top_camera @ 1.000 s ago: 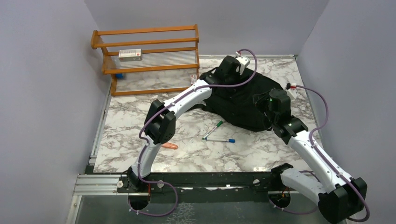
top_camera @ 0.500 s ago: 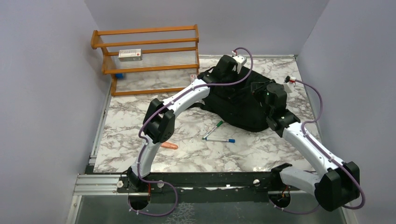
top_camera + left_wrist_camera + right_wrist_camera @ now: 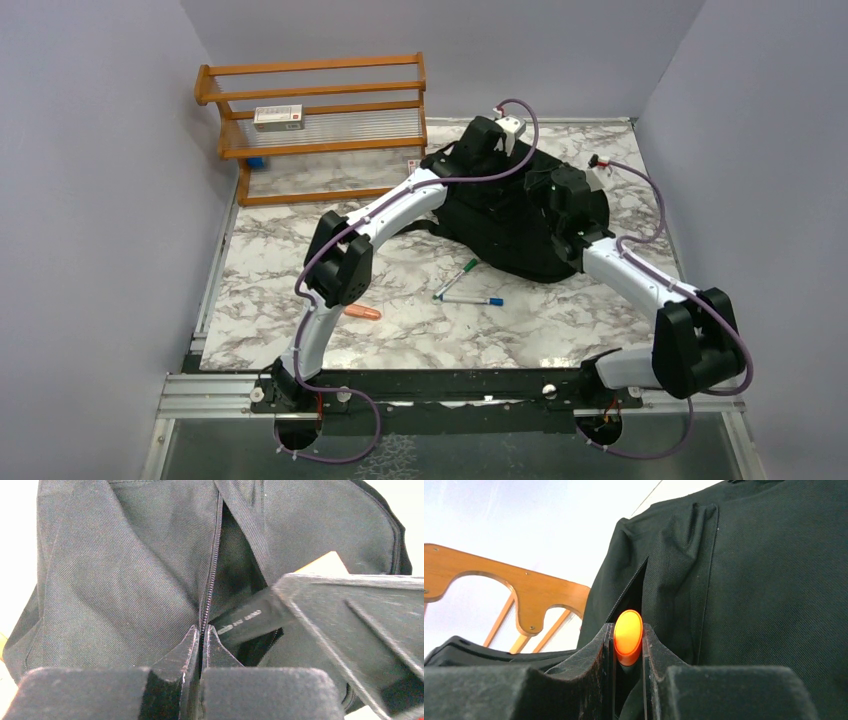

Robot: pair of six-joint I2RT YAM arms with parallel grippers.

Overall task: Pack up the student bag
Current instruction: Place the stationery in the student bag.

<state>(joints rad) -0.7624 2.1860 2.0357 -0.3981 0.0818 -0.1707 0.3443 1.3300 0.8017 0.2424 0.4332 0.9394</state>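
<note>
Black twill student bag (image 3: pixel 115 570), toothed zipper (image 3: pixel 214 555), oval orange cap (image 3: pixel 628 630)

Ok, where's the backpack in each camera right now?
Top: backpack at the table's far middle, under both wrists.
Left wrist: fills the picture; the left tool pinches its zip edge.
Right wrist: fills the right half, behind the right tool gripping an orange-ended marker.
Shared landmark: the open zip slit, in both wrist views; the wooden rack, in top and right wrist.
</note>
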